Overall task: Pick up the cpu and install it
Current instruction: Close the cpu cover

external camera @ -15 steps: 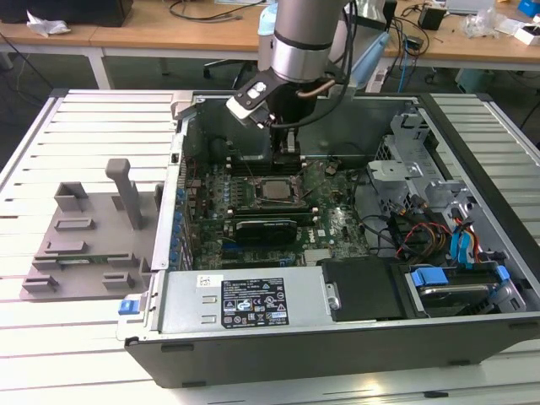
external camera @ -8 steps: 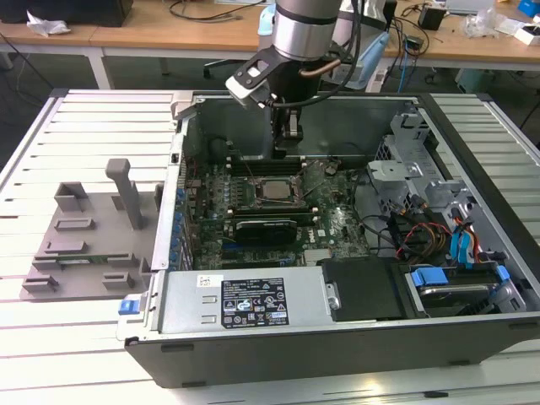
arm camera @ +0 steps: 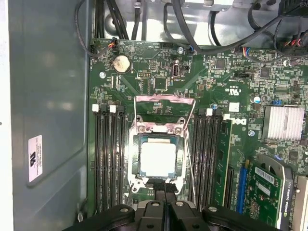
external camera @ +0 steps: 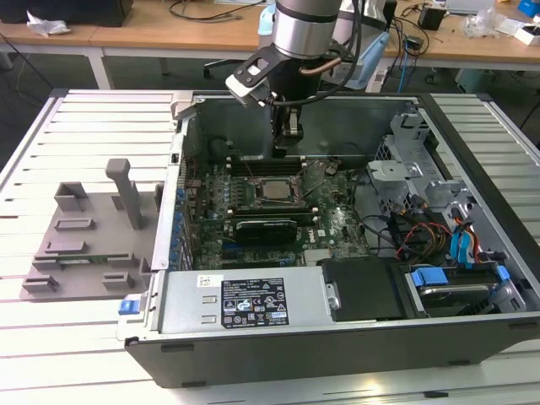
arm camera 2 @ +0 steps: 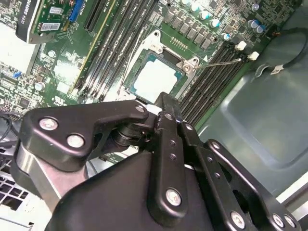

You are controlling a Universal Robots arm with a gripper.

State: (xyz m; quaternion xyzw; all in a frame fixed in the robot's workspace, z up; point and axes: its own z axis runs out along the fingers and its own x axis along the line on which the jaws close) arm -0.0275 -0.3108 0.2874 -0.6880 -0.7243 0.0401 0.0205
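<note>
The cpu (arm camera: 158, 159) already lies flat in the socket (arm camera: 131, 161) on the motherboard (arm camera: 154, 72). In the exterior view that puts it just left of the frame's centre, inside the open computer case (external camera: 253, 297). The placing step looks done. The load plate (arm camera: 163, 98) stands swung up and its wire lever (arm camera 2: 221, 61) is loose, so by my reading the chip is seated but not yet clamped down.

The gripper (external camera: 284, 152) has its fingers (arm camera: 156, 186) drawn together and nothing between them. In both wrist views they hang over the socket's edge, close above it — whether they touch it I cannot tell.

Any further move here calls for a clean, straight path that keeps clear of the chip and the raised plate, since a sideways brush could shift the cpu on its contacts.

The arm (external camera: 304, 25) comes down from the exterior view's top centre — wrist near upright, gripper pointing straight down into the case.
</note>
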